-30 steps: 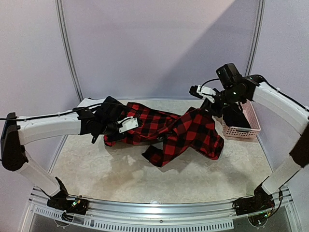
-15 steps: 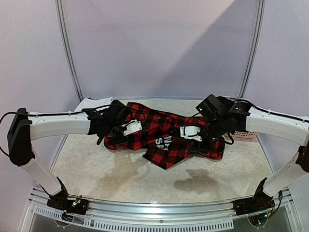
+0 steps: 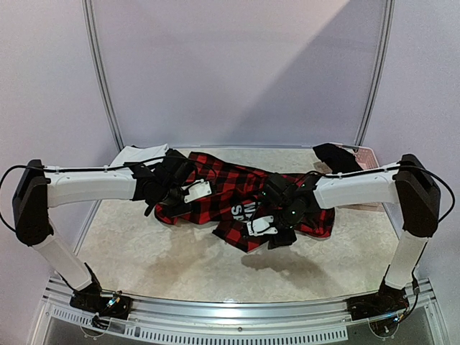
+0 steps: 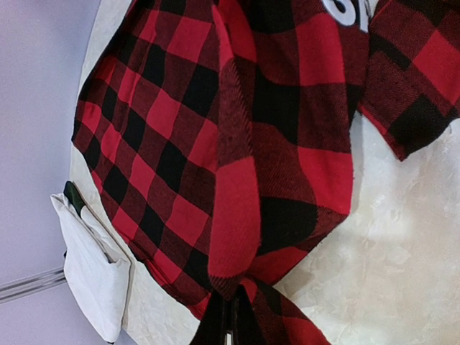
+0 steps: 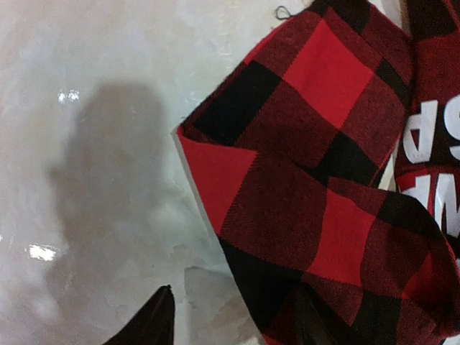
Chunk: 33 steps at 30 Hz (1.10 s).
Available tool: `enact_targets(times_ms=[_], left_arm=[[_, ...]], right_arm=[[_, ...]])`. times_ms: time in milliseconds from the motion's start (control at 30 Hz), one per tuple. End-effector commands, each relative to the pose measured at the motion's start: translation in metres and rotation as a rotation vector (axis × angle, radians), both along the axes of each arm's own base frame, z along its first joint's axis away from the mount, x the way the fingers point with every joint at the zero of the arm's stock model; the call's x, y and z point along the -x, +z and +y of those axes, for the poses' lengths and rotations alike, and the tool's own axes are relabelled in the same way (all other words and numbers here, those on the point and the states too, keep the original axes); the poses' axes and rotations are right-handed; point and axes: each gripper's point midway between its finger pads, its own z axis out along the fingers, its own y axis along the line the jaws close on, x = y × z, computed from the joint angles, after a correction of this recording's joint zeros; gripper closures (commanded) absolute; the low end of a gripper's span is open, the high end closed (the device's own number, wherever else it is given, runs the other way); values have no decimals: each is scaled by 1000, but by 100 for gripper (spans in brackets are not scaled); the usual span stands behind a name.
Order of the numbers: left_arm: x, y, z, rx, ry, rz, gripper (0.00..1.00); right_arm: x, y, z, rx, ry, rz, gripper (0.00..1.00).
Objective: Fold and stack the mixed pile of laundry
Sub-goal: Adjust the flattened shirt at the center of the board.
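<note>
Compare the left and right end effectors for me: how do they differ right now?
The left end effector is shut, pinching a fold of the flannel shirt; the right end effector is open and grips nothing. The left is at the shirt's left side, the right at its near edge beside bare table. Both are at the same shirt.

Partial white print on the checked shirt
Between folds of the red-and-black flannel shirt [image 5: 316, 180], bold white lettering [image 5: 430, 140] reads "SP"; below it is something like "MP", cut off by the right wrist view's edge.
</note>
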Motion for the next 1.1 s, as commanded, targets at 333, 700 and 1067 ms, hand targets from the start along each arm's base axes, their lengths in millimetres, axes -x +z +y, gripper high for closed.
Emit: enact_targets(times_ms=[333,700,1067], left_arm=[[11,-16,0,10,-16,68,100],[33,-18,3,7,-65,93,100],[33,-20,5,1,-65,89,100]], right_arm=[[62,141,18,-224,132,106,100],[47,190,1,-270,37,-39,57],[8,80,4,-110,31,-111,47]])
